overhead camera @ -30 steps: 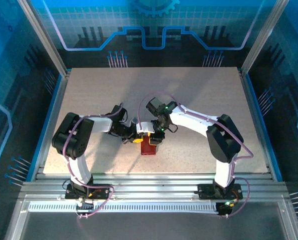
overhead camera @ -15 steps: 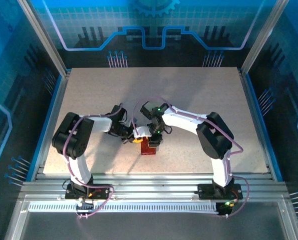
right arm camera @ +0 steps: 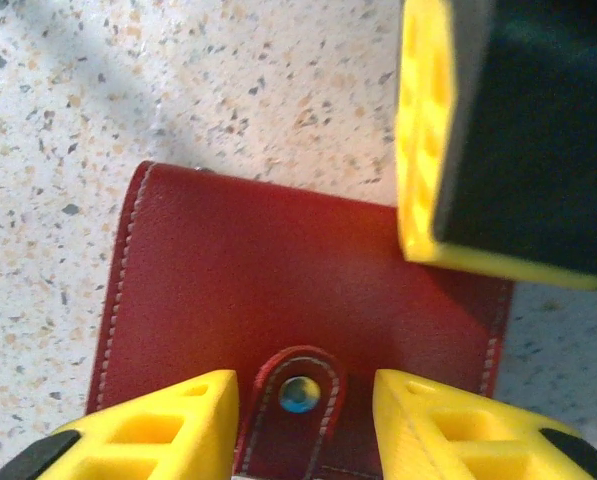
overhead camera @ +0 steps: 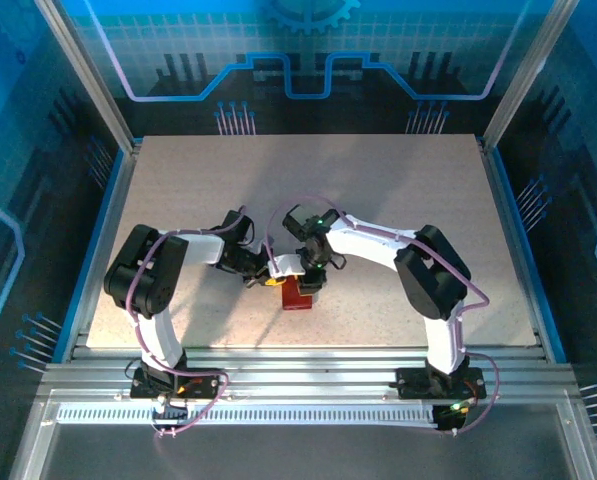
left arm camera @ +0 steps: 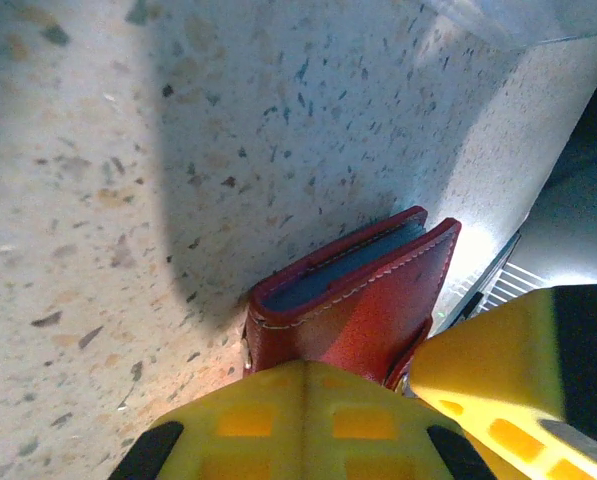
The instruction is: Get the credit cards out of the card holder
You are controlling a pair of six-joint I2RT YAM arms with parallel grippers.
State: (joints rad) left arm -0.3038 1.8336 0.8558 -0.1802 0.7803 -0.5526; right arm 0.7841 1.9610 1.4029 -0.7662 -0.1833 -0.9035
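Observation:
The red card holder lies flat and closed on the speckled table, near the front middle. My left gripper is shut, and its yellow fingertips press against the holder's left end. In that end's slot a dark blue credit card edge shows. My right gripper hangs over the holder with its jaws open. Its fingers stand on either side of the red snap tab without touching it. The left gripper's finger rests on the holder's far left corner.
Both arms bend inward and meet over the holder, close together. Aluminium rails run along the near edge. Blue side walls and metal posts bound the table. The table's far half is bare tan surface.
The right arm has swung to the left and its gripper has settled over the card holder's tab. The left gripper and the holder have stayed where they were.

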